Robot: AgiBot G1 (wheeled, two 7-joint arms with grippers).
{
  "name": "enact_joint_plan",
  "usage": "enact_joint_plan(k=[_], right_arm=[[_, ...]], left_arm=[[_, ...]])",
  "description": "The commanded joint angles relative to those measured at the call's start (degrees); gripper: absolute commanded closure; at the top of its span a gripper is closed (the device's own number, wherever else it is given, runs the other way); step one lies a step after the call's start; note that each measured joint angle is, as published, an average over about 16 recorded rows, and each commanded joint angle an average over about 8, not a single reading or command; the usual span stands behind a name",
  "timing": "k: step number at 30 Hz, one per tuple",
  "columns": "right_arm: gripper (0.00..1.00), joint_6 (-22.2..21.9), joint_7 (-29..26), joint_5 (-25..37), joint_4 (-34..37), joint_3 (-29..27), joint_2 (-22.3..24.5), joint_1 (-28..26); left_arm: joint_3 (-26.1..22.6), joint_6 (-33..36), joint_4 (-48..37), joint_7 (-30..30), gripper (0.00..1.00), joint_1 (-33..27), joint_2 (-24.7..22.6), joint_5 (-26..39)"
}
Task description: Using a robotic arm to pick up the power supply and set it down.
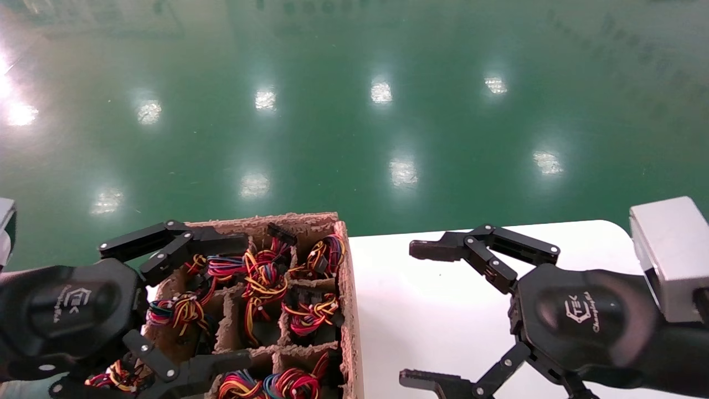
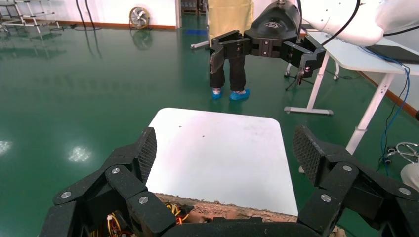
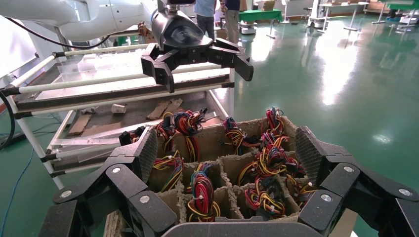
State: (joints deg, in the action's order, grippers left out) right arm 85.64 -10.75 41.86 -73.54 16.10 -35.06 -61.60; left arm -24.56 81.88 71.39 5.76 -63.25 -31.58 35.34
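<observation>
The power supplies sit in a brown pulp carton (image 1: 346, 288), one per compartment. Only their red, yellow, blue and black wire bundles (image 1: 263, 282) show; the grey boxes are hidden. From the right wrist, the same wire bundles (image 3: 269, 158) fill the carton (image 3: 207, 143). My left gripper (image 1: 243, 302) hovers open over the carton's left side and holds nothing. My right gripper (image 1: 410, 315) is open over the white table (image 1: 388, 288), to the right of the carton, also with nothing in it. In the left wrist view, the left gripper (image 2: 226, 148) frames the bare table (image 2: 222, 177).
A silver wrist block (image 1: 670, 255) sits behind the right gripper. A tube-framed rack (image 3: 99, 94) stands behind the carton. A person (image 2: 230, 74) and another white table (image 2: 346, 54) stand across the green floor (image 1: 354, 111).
</observation>
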Motion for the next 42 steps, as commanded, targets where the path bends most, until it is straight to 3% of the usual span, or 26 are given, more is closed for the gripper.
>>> enact_joint_plan(k=[1, 18, 19, 26, 27, 42], right_arm=[[0.0, 0.0, 0.0, 0.0, 0.0, 0.0, 0.0, 0.0], [0.0, 0.0, 0.0, 0.0, 0.0, 0.0, 0.0, 0.0], [0.0, 0.0, 0.0, 0.0, 0.0, 0.0, 0.0, 0.0], [0.0, 0.0, 0.0, 0.0, 0.0, 0.0, 0.0, 0.0], [0.0, 0.0, 0.0, 0.0, 0.0, 0.0, 0.0, 0.0], [0.0, 0.01, 0.0, 0.0, 0.0, -0.01, 0.01, 0.01]], left_arm=[[0.0, 0.0, 0.0, 0.0, 0.0, 0.0, 0.0, 0.0], [0.0, 0.0, 0.0, 0.0, 0.0, 0.0, 0.0, 0.0], [0.0, 0.0, 0.0, 0.0, 0.04, 0.0, 0.0, 0.0], [0.0, 0.0, 0.0, 0.0, 0.91, 0.0, 0.0, 0.0], [0.0, 0.0, 0.0, 0.0, 1.0, 0.0, 0.0, 0.0], [0.0, 0.0, 0.0, 0.0, 1.0, 0.0, 0.0, 0.0]])
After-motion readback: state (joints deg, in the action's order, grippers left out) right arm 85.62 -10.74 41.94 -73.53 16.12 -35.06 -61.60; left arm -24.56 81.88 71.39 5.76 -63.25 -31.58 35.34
